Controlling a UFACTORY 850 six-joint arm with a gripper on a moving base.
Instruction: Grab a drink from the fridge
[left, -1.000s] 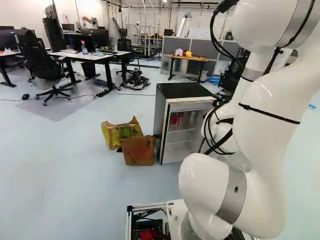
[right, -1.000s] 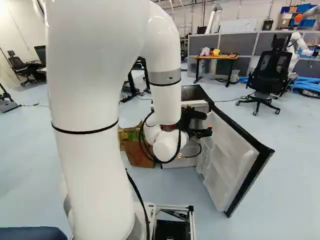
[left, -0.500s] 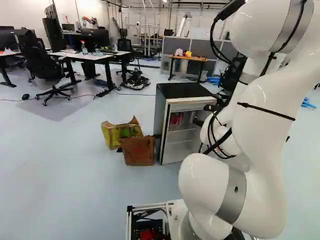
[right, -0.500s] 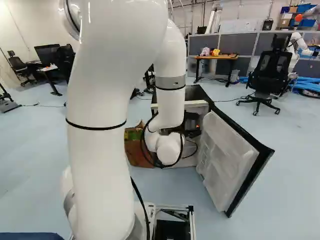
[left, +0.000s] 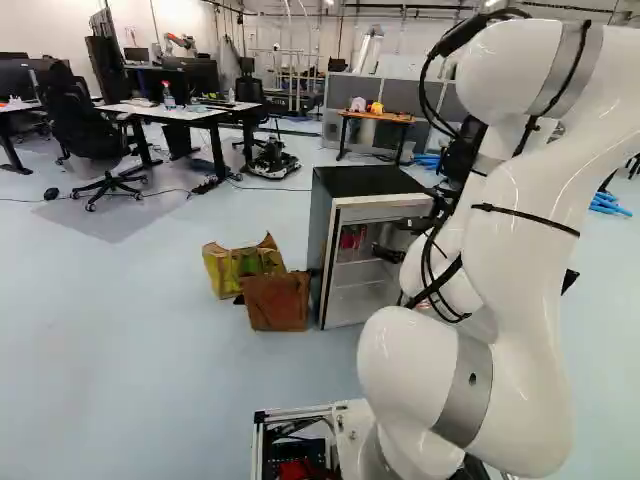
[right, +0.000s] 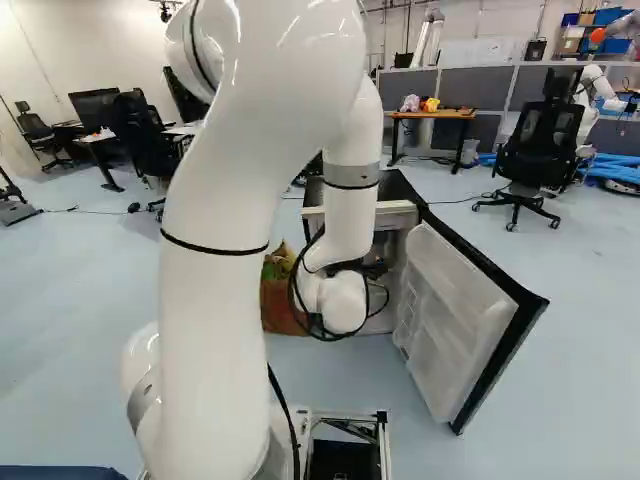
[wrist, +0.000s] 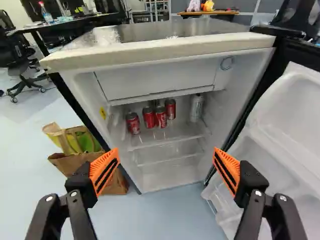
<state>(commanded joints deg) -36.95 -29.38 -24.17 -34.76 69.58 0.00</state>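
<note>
In the left base view my gripper (left: 388, 253) reaches toward the front of the small fridge (left: 320, 225). The wrist view shows the gripper (wrist: 165, 171) open, its orange pads wide apart with nothing between them. Ahead of it stands the open fridge (wrist: 162, 55). Several red cans (wrist: 149, 117) and one silver can (wrist: 196, 107) stand on an upper shelf (wrist: 167, 137), under a white compartment. In the right base view the arm's wrist covers part of the fridge interior, and the fridge door (right: 460, 310) hangs wide open.
Two bags, one yellow-green (left: 228, 268) and one brown (left: 277, 300), stand on the floor against the fridge's side. Farther back are a small wooden table (right: 432, 114), an office chair (right: 535, 150) and desks (left: 190, 112). Another robot (right: 600, 90) stands at the far right.
The arm has shifted against its base joint, leftward in the left base view and rightward in the right one. The gripper has turned to face the fridge opening. The base has not moved.
</note>
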